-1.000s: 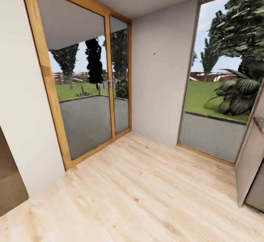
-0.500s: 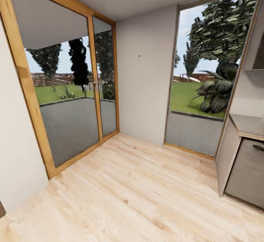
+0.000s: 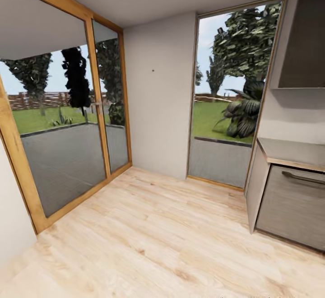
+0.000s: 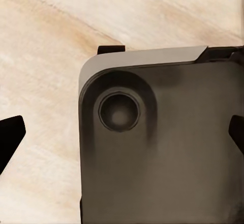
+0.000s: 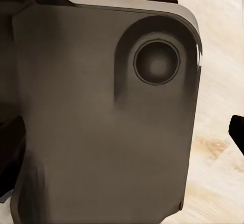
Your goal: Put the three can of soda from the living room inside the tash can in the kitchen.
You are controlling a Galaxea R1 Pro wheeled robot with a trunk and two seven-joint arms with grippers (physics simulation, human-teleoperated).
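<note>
Swung rightward since a second ago — cabinet point(image 3: 293, 207) and tabletop point(image 3: 293, 151) now at the right edge of the floor point(image 3: 149, 239). End effectors spread wide, empty, tucked for travel — no cans or bin visible.

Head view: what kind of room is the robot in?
Probably a home, at a kitchen's edge: a light wood floor, big wood-framed glass doors facing a garden, and a grey counter with a drawer at the right.
</note>
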